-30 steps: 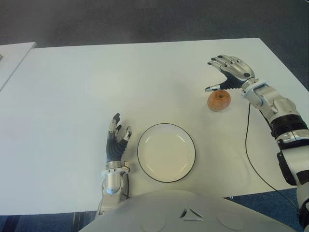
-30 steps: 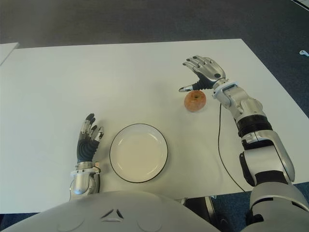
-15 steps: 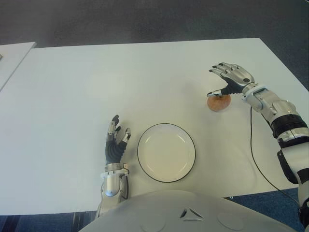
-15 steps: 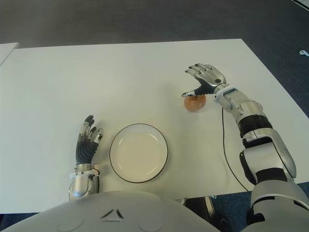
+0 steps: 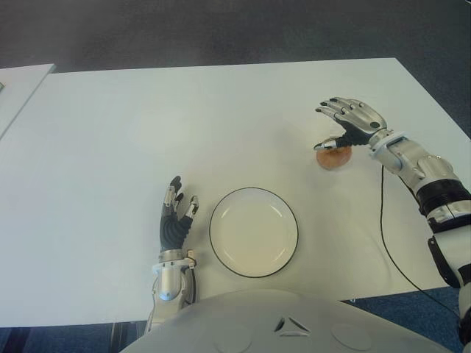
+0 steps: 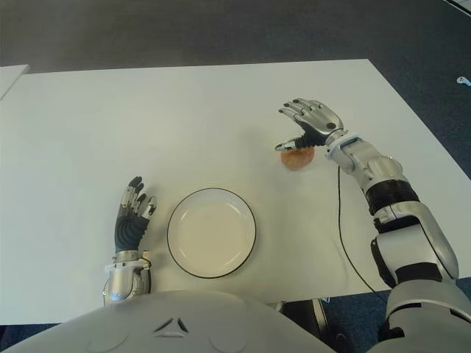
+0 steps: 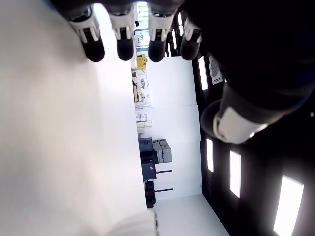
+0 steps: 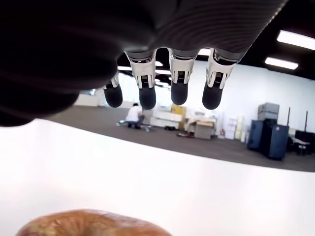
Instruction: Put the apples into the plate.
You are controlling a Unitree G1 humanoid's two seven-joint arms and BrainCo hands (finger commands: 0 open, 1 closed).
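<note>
One reddish-orange apple point(image 5: 333, 158) sits on the white table point(image 5: 184, 125), right of centre. My right hand point(image 5: 344, 126) hovers directly over it, fingers spread and open, the thumb tip at the apple's top left. The right wrist view shows the apple point(image 8: 93, 223) just beneath the extended fingers point(image 8: 178, 83), not grasped. A white plate point(image 5: 254, 232) with a dark rim lies near the table's front edge and holds nothing. My left hand point(image 5: 176, 217) shows just left of the plate, fingers relaxed and open.
A black cable point(image 5: 390, 243) trails from my right forearm across the table's right side. A second white table edge point(image 5: 18, 92) shows at the far left. Dark carpet lies beyond the table.
My right hand has lowered slightly. The apple and my left hand stay where they were.
</note>
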